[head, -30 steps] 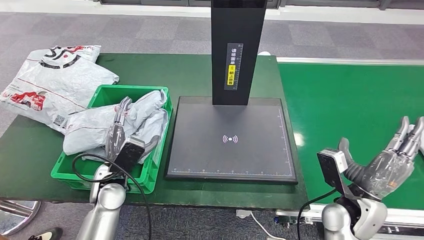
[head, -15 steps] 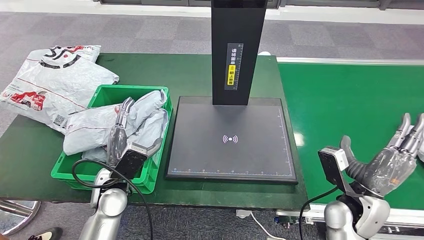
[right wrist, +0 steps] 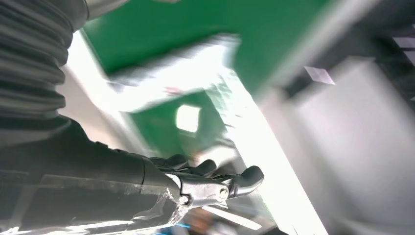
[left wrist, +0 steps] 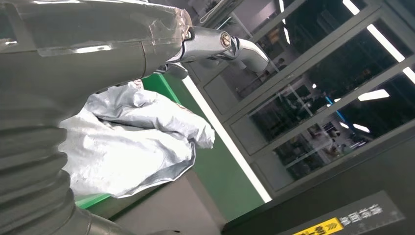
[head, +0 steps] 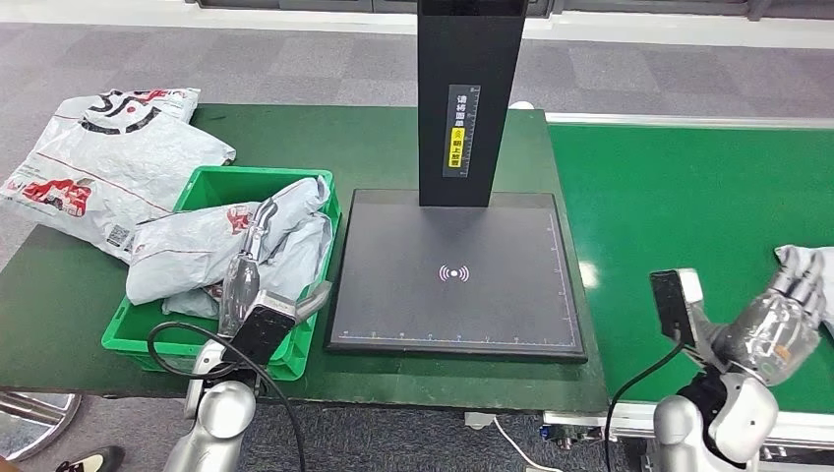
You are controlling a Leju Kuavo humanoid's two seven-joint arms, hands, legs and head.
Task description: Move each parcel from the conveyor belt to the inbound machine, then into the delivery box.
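Observation:
A grey-white parcel [head: 804, 261] lies at the far right edge of the green conveyor belt [head: 679, 197]. My right hand [head: 782, 320] hovers just in front of it, fingers apart, holding nothing. The right wrist view shows the same parcel [right wrist: 171, 83] blurred, beyond my right hand's fingers [right wrist: 215, 183]. The inbound machine's black plate [head: 452, 315] is bare. My left hand [head: 246, 275] hangs open over the near side of the green delivery box [head: 211, 179], above crumpled grey parcels [head: 192, 251]. In the left wrist view one grey parcel [left wrist: 132, 147] lies under my left hand's fingers [left wrist: 220, 44].
The scanner's black column [head: 467, 98] with a yellow label rises behind the plate. Two white printed parcels [head: 108, 157] lie on the green table left of the box. Grey floor runs beyond the table.
My right hand has swung right toward the belt's edge, where a parcel has come into view. My left hand has drawn back toward the box's near side.

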